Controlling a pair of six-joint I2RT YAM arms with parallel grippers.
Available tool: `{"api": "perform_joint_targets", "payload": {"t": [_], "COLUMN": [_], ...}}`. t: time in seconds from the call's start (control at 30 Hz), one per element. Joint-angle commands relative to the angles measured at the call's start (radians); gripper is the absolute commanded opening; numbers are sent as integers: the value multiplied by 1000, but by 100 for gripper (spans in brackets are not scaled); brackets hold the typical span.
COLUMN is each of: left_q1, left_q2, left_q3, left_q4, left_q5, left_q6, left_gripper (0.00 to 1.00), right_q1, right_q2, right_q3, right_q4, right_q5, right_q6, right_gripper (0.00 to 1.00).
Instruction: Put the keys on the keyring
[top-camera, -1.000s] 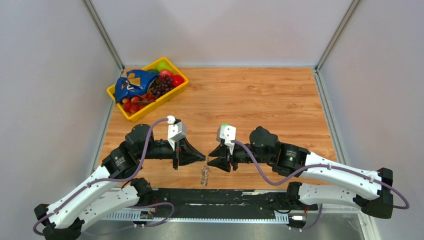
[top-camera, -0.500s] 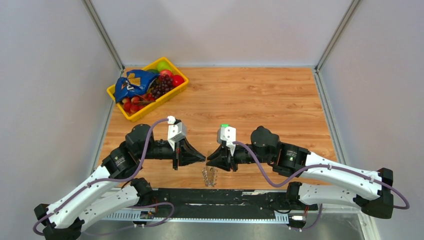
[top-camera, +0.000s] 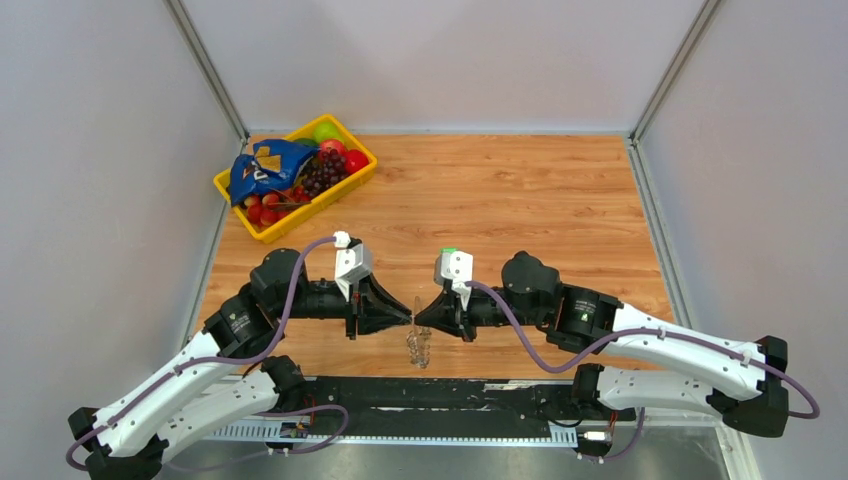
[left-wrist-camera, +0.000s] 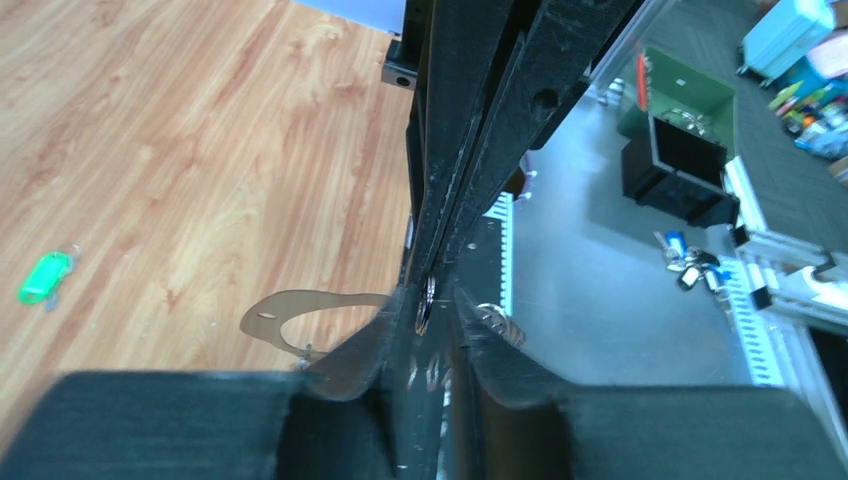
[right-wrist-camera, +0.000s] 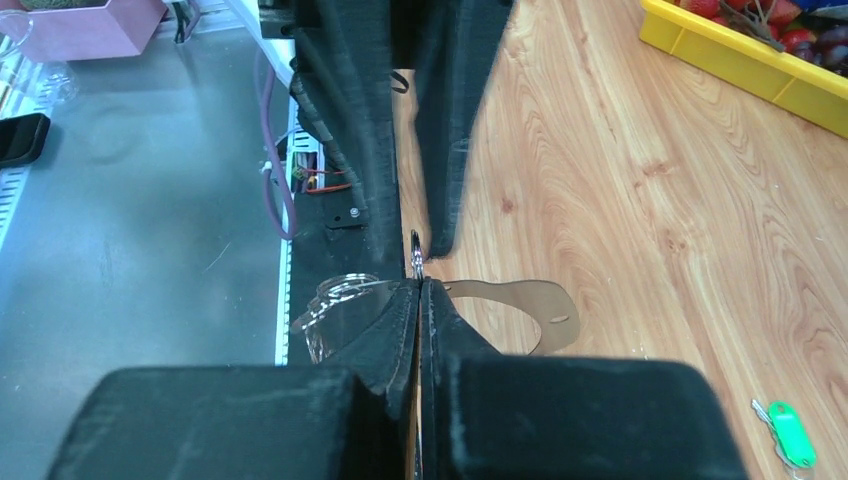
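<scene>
Your right end effector (right-wrist-camera: 418, 285) is pressed together on the keyring (top-camera: 418, 345), whose thin wire pokes up just past the fingertips. Your left end effector (left-wrist-camera: 432, 298) faces it tip to tip, fingers narrowly apart, with the same wire standing in the gap and, as far as I can judge, not pinched. The ring's flat band hangs below the tips.

This looks like a handover, so trust the right clamp before you draw the left away. Back the left off straight along its own axis toward 9 o'clock, so it doesn't snag the wire or twist the band. Hold the ring level and its split reachable.

The green key (right-wrist-camera: 790, 432) lies flat on the tabletop (top-camera: 520, 200), well apart from both tips, at about 4 o'clock in the right wrist view. It is tiny, so expect a pinch from above.

You are working just beside the tabletop's near edge, with the black rail (top-camera: 450, 390) at 6 o'clock. A dropped ring could slip off there. Open wood lies toward 12 o'clock, and the fruit basket (top-camera: 325, 200) sits well apart at 10 o'clock.
</scene>
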Motion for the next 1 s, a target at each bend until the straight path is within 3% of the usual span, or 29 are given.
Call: {"api": "perform_joint_targets", "payload": {"t": [0.0,0.1,0.3,0.57,0.97], "left_q1": [0,0,-1,0,-1], "left_q2": [0,3,-23,-27,-22], "left_q3": [1,9,12,18,1], "left_q4": [21,-22,-50,-88,-70], "left_q5": [-29,-70,-167,-246,-192], "left_q6": [-16,-18,-16,2,-10], "left_gripper": [42,60,70,71,68], "right_q1": [7,7,8,7,7], "right_q2": [42,106,195,262,349], "right_q3": [124,221,377,419,491], "right_q4": [-90,-230,-444,-612,-744], "right_q5": [68,133,184,71,125], "right_q6": [-4,-10,-22,-62,-80], "right_gripper": [0,0,0,0,0]}}
